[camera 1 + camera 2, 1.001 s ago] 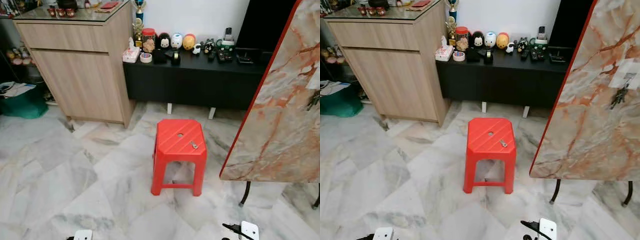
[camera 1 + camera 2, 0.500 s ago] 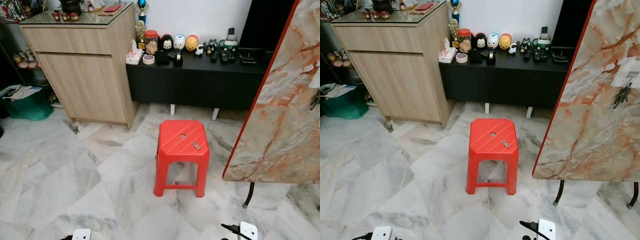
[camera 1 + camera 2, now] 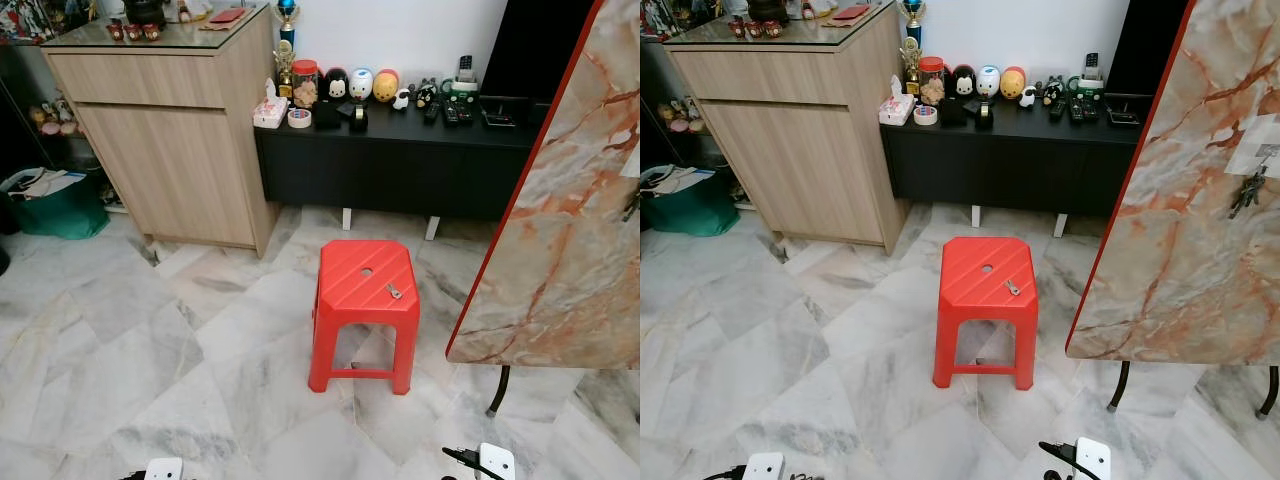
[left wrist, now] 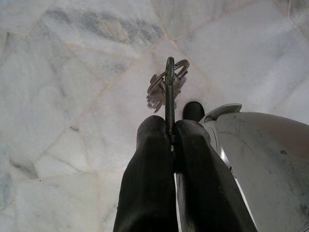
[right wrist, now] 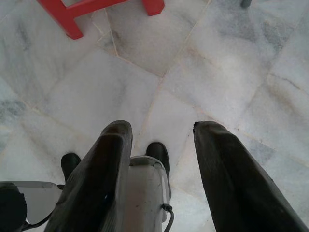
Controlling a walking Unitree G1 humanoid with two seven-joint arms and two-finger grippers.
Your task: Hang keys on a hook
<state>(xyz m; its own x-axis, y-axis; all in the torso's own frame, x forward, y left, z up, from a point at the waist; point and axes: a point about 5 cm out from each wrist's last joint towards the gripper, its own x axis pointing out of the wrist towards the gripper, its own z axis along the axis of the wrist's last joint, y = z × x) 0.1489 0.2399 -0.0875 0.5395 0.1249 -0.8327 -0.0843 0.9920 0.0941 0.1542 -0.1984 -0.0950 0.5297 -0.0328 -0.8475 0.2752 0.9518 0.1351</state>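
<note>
My black left fingers (image 4: 154, 159) pinch a dull grey metal key ring (image 4: 168, 82). I see a bright red stool (image 3: 365, 300), white grey-veined floor (image 3: 120, 340), and a cream, orange-veined, red-edged marble tabletop (image 3: 1200, 200).

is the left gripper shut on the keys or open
Shut on them: the left gripper has both fingers pressed together on the keys, whose ring sticks out past the tips.
</note>
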